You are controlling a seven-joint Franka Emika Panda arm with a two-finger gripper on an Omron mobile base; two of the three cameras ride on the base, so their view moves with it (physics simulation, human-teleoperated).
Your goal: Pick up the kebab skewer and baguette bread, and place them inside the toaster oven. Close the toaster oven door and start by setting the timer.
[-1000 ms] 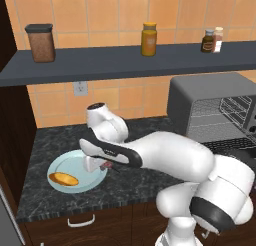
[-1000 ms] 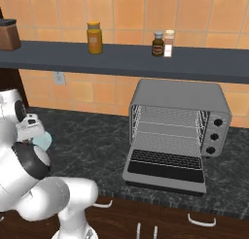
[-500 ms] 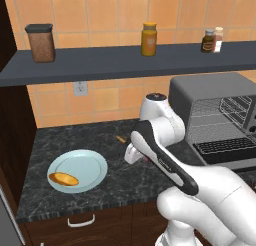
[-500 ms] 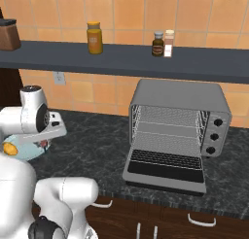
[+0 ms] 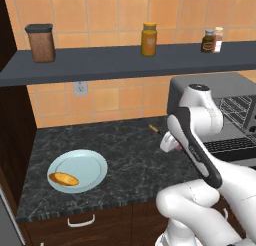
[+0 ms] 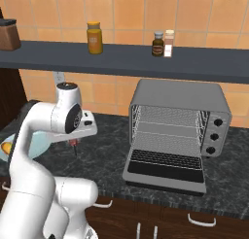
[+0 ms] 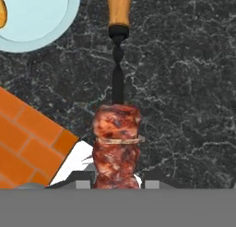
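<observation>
Above the dark speckled stone counter [image 5: 125, 155], we carry the kebab skewer [image 7: 117, 129], a thin dark stick with a wooden handle and reddish-brown meat chunks, pinched in our gripper [image 7: 117, 181], whose jaws are pressed together on the meat. In the hand view the stick's long axis runs straight away from the jaws, wooden handle leading and the meat at the fingertips. The boxy grey metal toaster oven [image 6: 180, 99] stands well apart to the arm's right in the right base view, its dark glass door [image 6: 165, 167] dropped flat and its wire racks bare. As we judge it, the coming move hangs on that line: the skewer must swing toward the oven mouth and go in lengthwise. The small golden-orange baguette [image 5: 63, 178] waits on the pale blue round plate [image 5: 87, 167] at the counter's far left, away from the oven.
</observation>
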